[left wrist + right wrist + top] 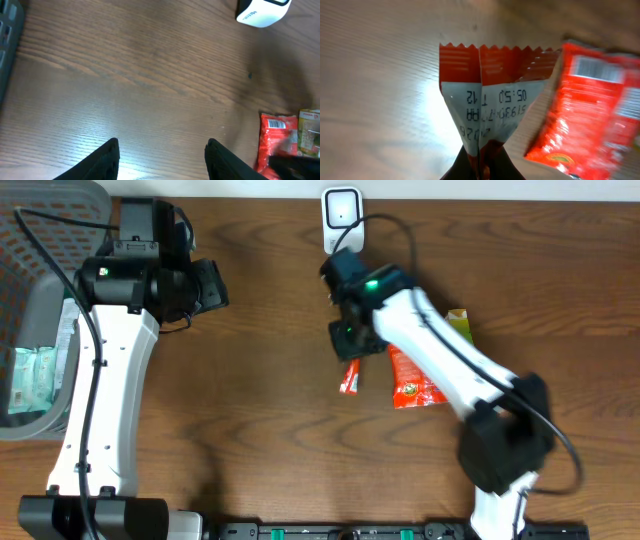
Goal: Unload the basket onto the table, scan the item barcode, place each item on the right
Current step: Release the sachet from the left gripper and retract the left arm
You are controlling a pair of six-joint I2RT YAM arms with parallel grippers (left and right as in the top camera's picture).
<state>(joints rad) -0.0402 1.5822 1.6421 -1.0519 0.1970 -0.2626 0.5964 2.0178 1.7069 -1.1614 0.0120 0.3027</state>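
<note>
Right gripper (480,169) is pinching the small red sachet (487,95) by one end, near the middle of the table (270,380). White scanner (341,210) is lying straight beyond, with the sachet's long axis pointing roughly at it. Print is reading "05:50" and "T12", inverted. My left gripper (162,155) is hovering spread, farther off

Right wrist: frame edge is cutting off my right gripper (480,172) and the pinched end of the red sachet (487,97) | orange packet (590,110) is showing blurred, barcode unreadable | overhead: my right arm (440,350) is covering its upper part
</note>
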